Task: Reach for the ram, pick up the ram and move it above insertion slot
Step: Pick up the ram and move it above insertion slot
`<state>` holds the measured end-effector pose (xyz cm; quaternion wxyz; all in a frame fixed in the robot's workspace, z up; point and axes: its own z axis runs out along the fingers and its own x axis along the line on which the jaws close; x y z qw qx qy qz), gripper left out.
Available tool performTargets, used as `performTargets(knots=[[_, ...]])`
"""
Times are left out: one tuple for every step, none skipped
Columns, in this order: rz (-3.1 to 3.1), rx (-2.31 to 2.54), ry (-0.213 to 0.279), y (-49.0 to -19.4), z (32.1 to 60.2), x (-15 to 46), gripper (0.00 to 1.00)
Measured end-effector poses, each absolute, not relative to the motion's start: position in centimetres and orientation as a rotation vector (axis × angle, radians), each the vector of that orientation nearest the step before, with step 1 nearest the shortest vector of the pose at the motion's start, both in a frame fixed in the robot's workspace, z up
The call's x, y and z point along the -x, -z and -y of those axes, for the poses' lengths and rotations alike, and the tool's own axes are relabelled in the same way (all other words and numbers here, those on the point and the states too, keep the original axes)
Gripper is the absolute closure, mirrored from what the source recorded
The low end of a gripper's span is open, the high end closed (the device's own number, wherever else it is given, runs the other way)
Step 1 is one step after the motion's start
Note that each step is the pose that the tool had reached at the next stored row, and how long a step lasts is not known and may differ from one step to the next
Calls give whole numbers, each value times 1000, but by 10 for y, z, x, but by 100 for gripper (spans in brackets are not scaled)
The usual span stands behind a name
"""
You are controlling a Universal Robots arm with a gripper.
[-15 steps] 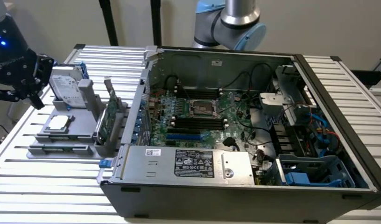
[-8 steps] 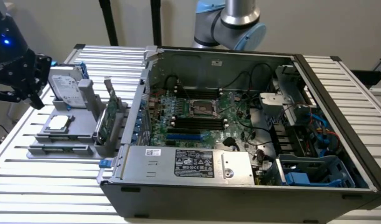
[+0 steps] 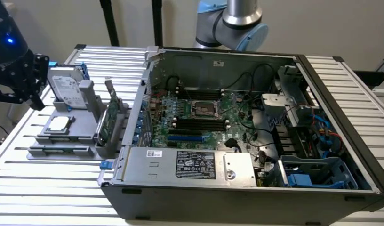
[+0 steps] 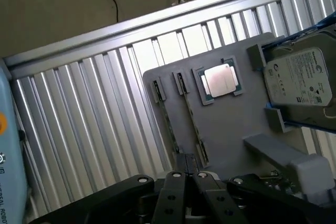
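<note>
Two ram sticks (image 4: 167,124) stand on edge in narrow slots of a grey holder (image 4: 231,124); they look like thin green strips. My gripper (image 4: 186,178) hangs above the holder's edge near the sticks' ends, fingers shut with nothing between them. In the exterior view the black gripper (image 3: 30,92) hovers at the far left, above and beside the holder (image 3: 60,153), clear of the ram slots (image 3: 59,149). The motherboard's dark memory slots (image 3: 198,123) lie inside the open computer case (image 3: 242,188).
On the holder sit a silver hard drive (image 3: 65,87), a processor chip (image 3: 58,124) and an upright green expansion card (image 3: 109,120). The same drive (image 4: 302,80) and chip (image 4: 220,80) show in the wrist view. All rests on a ribbed aluminium table (image 3: 47,188).
</note>
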<state>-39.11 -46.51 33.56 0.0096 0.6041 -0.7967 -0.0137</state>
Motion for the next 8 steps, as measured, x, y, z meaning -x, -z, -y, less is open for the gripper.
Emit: performTargets(knots=[[2471, -1909, 41, -336, 465, 391, 89], [2455, -1932, 40, -335, 465, 391, 89], [2438, -1954, 38, -335, 465, 391, 89], [2420, -1978, 37, -336, 465, 391, 89], [2402, -2000, 35, -336, 465, 391, 89], [2386, -2022, 34, -335, 465, 391, 89], [2366, -2046, 33, -335, 465, 391, 89], [2348, -2067, 32, -335, 465, 391, 89]])
